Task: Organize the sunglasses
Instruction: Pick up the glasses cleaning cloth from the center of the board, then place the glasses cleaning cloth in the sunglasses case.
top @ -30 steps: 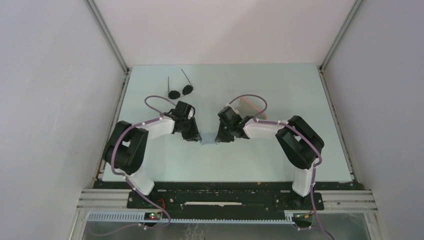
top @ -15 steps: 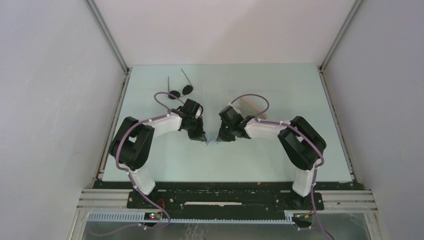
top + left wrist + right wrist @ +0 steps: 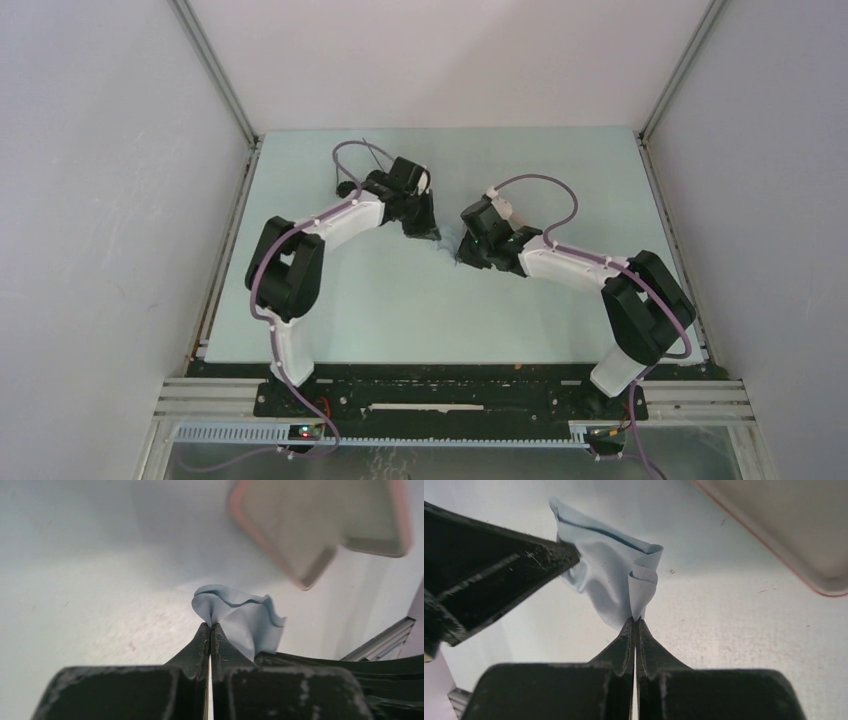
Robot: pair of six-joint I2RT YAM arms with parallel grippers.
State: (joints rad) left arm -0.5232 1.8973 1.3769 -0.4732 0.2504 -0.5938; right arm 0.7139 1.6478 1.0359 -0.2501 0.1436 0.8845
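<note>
Sunglasses (image 3: 372,150): you will find them at the far left of the table (image 3: 400,310). In the top view they are partly hidden under the left arm, but a dark round lens and thin wire arms still show beside that arm's purple cable. Neither wrist view shows them.
Left gripper (image 3: 210,627): your left fingers are pressed together, with an edge of the light blue cloth (image 3: 240,615) pinched at their very tips.
Right gripper (image 3: 635,622): its fingers are likewise closed tight, nipping a curled fold of the same cloth at the tips.
Cloth: it sits crumpled between the two grippers, each holding its own side. You cannot tell whether any part of it touches the table.
Gripper positions: seen from above, the two face each other closely over the far middle of the table, with the left one nearer the back wall. The sunglasses lie just to the left of the left gripper. In each wrist view you can see the other gripper's dark finger at the edge of the cloth.
Pink case (image 3: 320,525): it lies on the table just beyond the cloth and apart from it, showing a pink rim around a pale inner face. It is blurred in the left wrist view, and only its corner shows at the upper right of the right wrist view.
</note>
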